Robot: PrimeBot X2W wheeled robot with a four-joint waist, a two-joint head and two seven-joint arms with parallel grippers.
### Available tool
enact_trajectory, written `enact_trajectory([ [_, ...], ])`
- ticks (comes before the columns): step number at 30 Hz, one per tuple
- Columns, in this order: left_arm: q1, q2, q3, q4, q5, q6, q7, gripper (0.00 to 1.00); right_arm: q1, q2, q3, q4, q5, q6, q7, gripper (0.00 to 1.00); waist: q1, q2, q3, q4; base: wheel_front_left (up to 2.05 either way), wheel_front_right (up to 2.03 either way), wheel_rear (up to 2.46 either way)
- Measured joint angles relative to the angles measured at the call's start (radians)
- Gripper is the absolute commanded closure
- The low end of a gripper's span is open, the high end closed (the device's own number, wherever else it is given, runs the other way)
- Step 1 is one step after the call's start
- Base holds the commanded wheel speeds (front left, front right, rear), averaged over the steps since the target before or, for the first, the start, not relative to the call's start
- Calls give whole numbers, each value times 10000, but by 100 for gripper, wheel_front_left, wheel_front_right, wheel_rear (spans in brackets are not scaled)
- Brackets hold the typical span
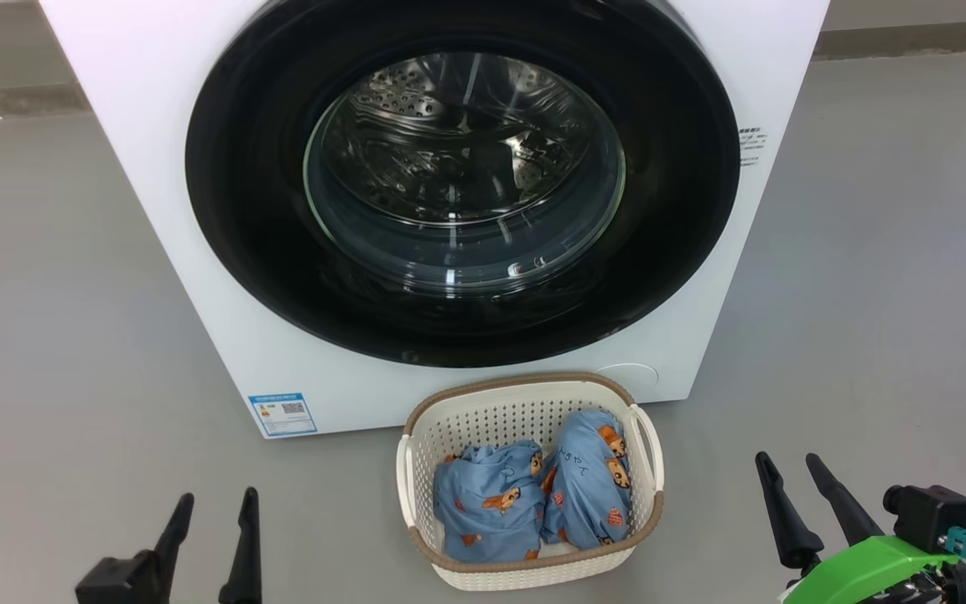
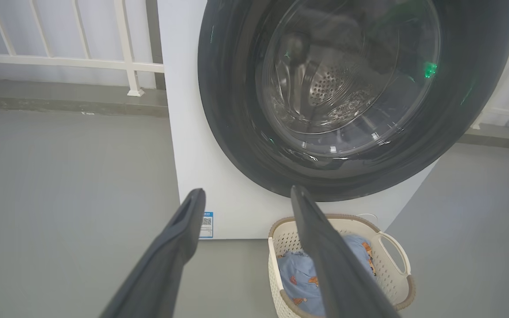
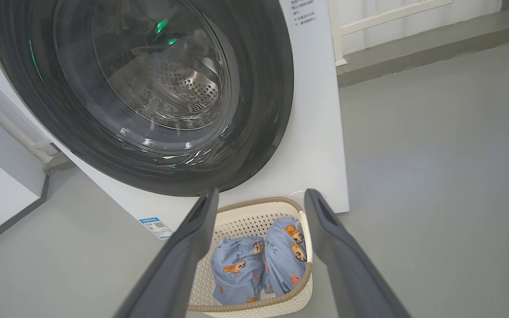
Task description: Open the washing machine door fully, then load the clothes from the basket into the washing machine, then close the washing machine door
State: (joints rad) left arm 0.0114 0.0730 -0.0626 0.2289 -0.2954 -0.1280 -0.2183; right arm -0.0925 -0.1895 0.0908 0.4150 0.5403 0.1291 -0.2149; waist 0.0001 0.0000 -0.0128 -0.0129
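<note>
The white washing machine (image 1: 156,168) stands before me with its round glossy black door (image 1: 684,210) shut flush against the front; the steel drum shows through the glass porthole. On the floor in front sits the cream basket (image 1: 525,411) with a brown rim, holding two light blue bear-print clothes (image 1: 491,503). My left gripper (image 1: 213,503) is open at the lower left, well left of the basket. My right gripper (image 1: 787,464) is open at the lower right, beside the basket. The wrist views show the door (image 2: 228,110) (image 3: 263,88), the basket (image 2: 387,265) (image 3: 245,221) and the clothes (image 2: 296,276) (image 3: 237,274).
Grey floor (image 1: 55,335) spreads to both sides of the machine. A white railing (image 2: 126,53) and a low kerb run behind it. A blue label (image 1: 283,413) sits low on the machine's front left.
</note>
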Motion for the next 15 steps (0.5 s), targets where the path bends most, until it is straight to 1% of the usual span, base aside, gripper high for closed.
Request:
enact_trajectory([
  [11,86,107,-92,48,1172,-4,-299,0,-112,-144,79,69,-1085,0,-336,0,0,0,-21,-69,0,0,0],
  [15,86,111,-86,123,1233,-12,-316,0,-115,-161,54,98,-1166,0,-343,0,0,0,-15,-81,0,0,0],
])
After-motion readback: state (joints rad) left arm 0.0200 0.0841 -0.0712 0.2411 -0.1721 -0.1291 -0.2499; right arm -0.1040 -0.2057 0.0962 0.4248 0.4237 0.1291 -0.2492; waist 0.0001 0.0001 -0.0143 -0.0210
